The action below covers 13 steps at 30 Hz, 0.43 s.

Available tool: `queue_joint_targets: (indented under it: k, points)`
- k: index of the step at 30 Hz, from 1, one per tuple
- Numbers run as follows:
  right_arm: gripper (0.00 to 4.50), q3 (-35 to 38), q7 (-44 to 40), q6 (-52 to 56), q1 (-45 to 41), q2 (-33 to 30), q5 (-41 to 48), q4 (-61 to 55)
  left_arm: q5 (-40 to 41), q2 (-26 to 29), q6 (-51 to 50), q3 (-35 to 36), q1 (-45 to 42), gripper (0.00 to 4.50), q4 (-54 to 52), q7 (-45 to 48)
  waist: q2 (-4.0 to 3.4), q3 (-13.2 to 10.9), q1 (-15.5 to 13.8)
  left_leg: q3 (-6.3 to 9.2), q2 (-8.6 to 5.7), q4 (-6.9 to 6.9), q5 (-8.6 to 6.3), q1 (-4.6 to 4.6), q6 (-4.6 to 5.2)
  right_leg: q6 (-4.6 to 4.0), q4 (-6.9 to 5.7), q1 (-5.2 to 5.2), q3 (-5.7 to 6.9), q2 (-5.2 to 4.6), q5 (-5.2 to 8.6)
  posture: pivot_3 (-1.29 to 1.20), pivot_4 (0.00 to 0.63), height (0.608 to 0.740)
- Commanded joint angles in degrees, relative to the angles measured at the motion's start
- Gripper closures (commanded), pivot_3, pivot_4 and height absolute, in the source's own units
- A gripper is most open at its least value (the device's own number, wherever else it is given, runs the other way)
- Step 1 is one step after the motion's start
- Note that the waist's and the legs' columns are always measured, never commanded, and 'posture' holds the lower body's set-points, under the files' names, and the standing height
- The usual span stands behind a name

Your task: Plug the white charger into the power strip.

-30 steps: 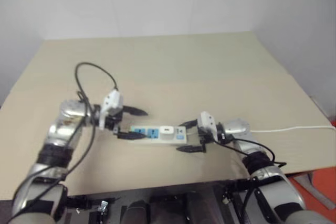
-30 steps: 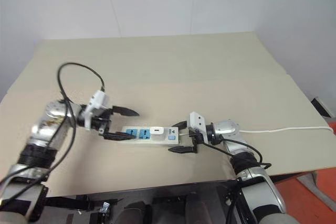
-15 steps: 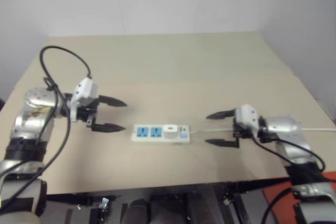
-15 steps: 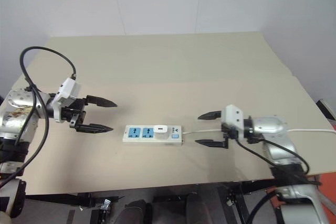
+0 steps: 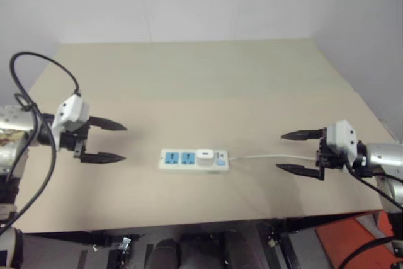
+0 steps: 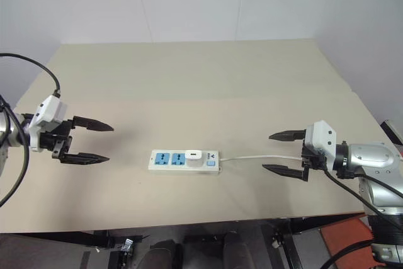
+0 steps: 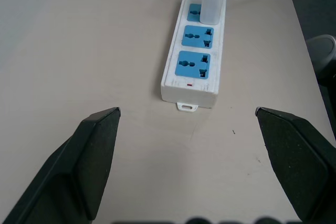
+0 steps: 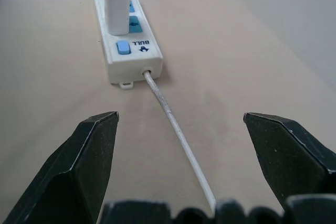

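The power strip lies flat near the table's front middle. The white charger stands upright in the socket nearest the blue switch; two blue sockets to its left are bare. In the wrist views the power strip and the white charger sit straight ahead of the fingers. My left gripper hangs open well left of the strip, pointing at it, holding nothing. My right gripper is open far to the right, its fingers either side of the thin white cable, above it.
The beige table stretches wide behind the strip. Its front edge runs just below both grippers. A black cable loops over my left arm. An orange patch of floor shows at the lower right.
Both grippers have drawn away from the strip, the left one leftward and the right one rightward and up. The charger stays in its socket and the strip has not moved.
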<state>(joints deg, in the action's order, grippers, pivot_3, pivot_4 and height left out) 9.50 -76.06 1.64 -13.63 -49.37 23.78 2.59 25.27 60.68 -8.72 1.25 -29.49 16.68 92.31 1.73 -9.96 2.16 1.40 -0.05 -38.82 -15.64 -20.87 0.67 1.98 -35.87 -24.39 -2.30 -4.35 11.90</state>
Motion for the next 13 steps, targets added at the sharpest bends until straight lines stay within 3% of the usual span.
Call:
queue_joint_targets:
  k: [1, 13]
  points:
    - [0.03, 0.8, 0.5, 0.2, -0.2, -0.3, 0.9, -2.0, 1.0, 0.3, -0.4, 1.3, -1.0, 0.0, -0.9, 0.2, 0.0, 0.0, 0.0, 0.0, 0.0, 0.0, 0.0, -0.01, 0.01, -0.01, 0.01, -0.01, 0.0, 0.0, 0.0, 0.0, 0.15, 0.74]
    - [0.03, 0.1, 0.6, 0.2, -0.7, 0.2, 0.8, -2.0, 1.0, -1.3, -2.2, 2.5, -0.5, 0.0, -2.5, -0.2, 0.0, 0.0, 0.0, 0.0, -0.01, -0.02, -0.01, -0.02, 0.01, -0.07, 0.0, -0.01, 0.0, 0.0, -0.04, 0.0, 0.15, 0.74]
